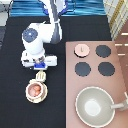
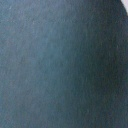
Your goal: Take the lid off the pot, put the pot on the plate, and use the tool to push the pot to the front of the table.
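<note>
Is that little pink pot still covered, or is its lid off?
Off. The pot shows its reddish inside on the plate; the lid lies on the stove. The gripper holds the tool.
</note>
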{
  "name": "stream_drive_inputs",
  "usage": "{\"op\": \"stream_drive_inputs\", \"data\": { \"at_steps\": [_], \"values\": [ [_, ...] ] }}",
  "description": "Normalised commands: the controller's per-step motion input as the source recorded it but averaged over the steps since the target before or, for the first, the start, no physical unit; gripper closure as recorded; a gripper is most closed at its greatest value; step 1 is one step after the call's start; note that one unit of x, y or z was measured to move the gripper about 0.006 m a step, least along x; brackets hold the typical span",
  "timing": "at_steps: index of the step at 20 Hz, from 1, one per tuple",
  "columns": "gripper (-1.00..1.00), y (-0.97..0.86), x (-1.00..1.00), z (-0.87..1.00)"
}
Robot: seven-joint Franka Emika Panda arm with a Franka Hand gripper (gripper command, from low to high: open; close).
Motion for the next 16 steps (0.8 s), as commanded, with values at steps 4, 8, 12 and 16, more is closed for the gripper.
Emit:
{"op": "stream_drive_inputs", "data": {
  "at_steps": [4,8,12,16],
  "values": [
    [1.00,0.23,-0.75,0.52],
    [1.00,-0.26,-0.55,0.04],
    [1.00,-0.45,-0.52,0.00],
    [1.00,-0.52,-0.47,0.00]
  ]
}}
